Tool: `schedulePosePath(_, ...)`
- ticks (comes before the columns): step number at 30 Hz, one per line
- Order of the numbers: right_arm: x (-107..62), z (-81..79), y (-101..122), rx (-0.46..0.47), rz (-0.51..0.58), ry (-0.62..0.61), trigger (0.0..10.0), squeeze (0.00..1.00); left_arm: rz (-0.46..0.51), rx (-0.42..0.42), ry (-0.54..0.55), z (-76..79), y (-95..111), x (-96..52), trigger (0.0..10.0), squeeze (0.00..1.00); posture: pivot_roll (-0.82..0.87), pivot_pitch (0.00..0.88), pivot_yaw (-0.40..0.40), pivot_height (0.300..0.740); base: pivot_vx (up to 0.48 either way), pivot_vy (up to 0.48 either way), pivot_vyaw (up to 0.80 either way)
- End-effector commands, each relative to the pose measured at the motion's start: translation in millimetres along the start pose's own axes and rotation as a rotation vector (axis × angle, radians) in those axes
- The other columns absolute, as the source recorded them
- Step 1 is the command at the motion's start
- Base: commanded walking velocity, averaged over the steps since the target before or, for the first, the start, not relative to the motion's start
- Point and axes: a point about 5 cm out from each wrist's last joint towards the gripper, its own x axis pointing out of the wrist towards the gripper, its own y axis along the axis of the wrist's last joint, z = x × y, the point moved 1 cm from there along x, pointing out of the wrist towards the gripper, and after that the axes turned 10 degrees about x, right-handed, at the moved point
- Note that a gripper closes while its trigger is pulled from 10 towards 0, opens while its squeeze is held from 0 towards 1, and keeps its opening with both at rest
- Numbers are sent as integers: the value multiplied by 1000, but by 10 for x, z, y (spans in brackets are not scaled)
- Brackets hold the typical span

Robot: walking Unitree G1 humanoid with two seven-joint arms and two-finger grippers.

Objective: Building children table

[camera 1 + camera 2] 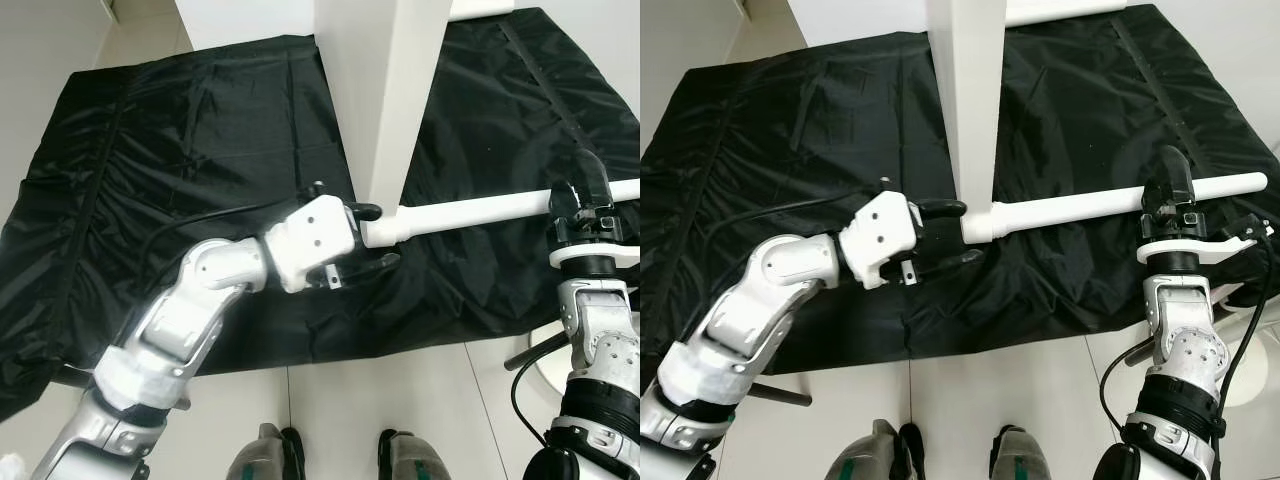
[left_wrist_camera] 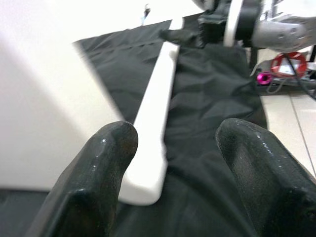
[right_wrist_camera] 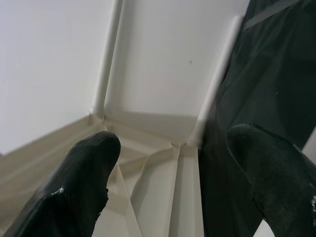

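Left gripper (image 1: 371,236) open, straddling table leg (image 1: 470,211) end.

Support: a table under the black sheet.
Cover: 1 black sheet (image 1: 200,150), wrinkled, spread flat on the table top.
On sheet: white table panel (image 1: 385,90), standing upright, 1 white leg (image 1: 470,212) projecting sideways.

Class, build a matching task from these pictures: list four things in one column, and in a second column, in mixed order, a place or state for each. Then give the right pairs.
Things
1. left gripper
2. right gripper
3. black cloth
4. white table leg

Places or states
A. spread over the table top
B. lying level, joined to the upright white table panel
C. open at the leg's joint end
D. at the leg's far end

Pairs: 1-C, 2-D, 3-A, 4-B
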Motion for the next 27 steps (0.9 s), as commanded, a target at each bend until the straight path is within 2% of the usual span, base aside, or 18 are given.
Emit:
schedulePosePath(1, -23, -11, -23, -22, -24, 10, 10000, 0, -18, -24, 39, -30, -8, -53, 10000, 0, -76, 152, 80, 740, 0, 0, 0)
schedulePosePath(7, -16, -60, -65, -151, -61, -4, 10000, 0, -88, -94, 167, -245, -131, -180, 10000, 0, -75, 138, 67, 740, 0, 0, 0)
schedulePosePath(8, -22, -69, -103, -205, -84, -14, 10000, 0, -98, -104, 202, -295, -158, -207, 10000, 0, -78, 134, 64, 740, 0, 0, 0)
schedulePosePath(9, -22, -69, -103, -205, -84, -14, 10000, 0, -98, -104, 202, -295, -158, -207, 10000, 0, -78, 134, 64, 740, 0, 0, 0)
schedulePosePath(10, -37, -77, -162, -266, -119, -26, 10000, 0, -115, -109, 251, -355, -194, -240, 10000, 0, -80, 129, 64, 740, 0, 0, 0)
schedulePosePath(11, -37, -77, -162, -266, -119, -26, 10000, 0, -115, -109, 251, -355, -194, -240, 10000, 0, -80, 129, 64, 740, 0, 0, 0)
schedulePosePath(12, -60, -88, -227, -327, -147, -37, 10000, 0, -140, -121, 299, -402, -242, -275, 10000, 0, -79, 126, 60, 740, 0, 0, 0)
schedulePosePath(14, -60, -88, -227, -327, -147, -37, 10000, 0, -140, -121, 299, -402, -242, -275, 10000, 0, -79, 126, 60, 740, 0, 0, 0)
schedulePosePath(15, -96, -108, -289, -383, -165, -49, 10000, 0, -174, -135, 359, -445, -311, -313, 10000, 0, -82, 116, 57, 740, 0, 0, 0)
schedulePosePath(18, -132, -125, -333, -425, -171, -65, 10000, 0, -213, -156, 414, -474, -384, -344, 10000, 0, -86, 105, 55, 740, 0, 0, 0)
schedulePosePath(19, -165, -125, -363, -499, -155, -106, 10000, 0, -261, -217, 509, -517, -502, -386, 10000, 0, -93, 90, 53, 740, 0, 0, 0)
schedulePosePath(21, -165, -125, -363, -499, -155, -106, 10000, 0, -261, -217, 509, -517, -502, -386, 10000, 0, -93, 90, 53, 740, 0, 0, 0)
schedulePosePath(22, -184, -121, -382, -552, -143, -136, 10000, 0, -291, -270, 580, -543, -586, -416, 10000, 0, -93, 90, 53, 740, 0, 0, 0)
schedulePosePath(23, -184, -121, -382, -552, -143, -136, 10000, 0, -291, -270, 580, -543, -586, -416, 10000, 0, -93, 90, 53, 740, 0, 0, 0)
schedulePosePath(24, -197, -99, -405, -599, -138, -168, 10000, 0, -319, -328, 637, -545, -674, -438, 10000, 0, -103, 57, 55, 740, 0, 0, 0)
schedulePosePath(26, -197, -99, -405, -599, -138, -168, 10000, 0, -319, -328, 637, -545, -674, -438, 10000, 0, -103, 57, 55, 740, 0, 0, 0)
schedulePosePath(27, -185, -41, -447, -730, -147, -210, 10000, 0, -356, -382, 700, -509, -825, -467, 10000, 0, -113, 17, 55, 740, 0, 0, 0)
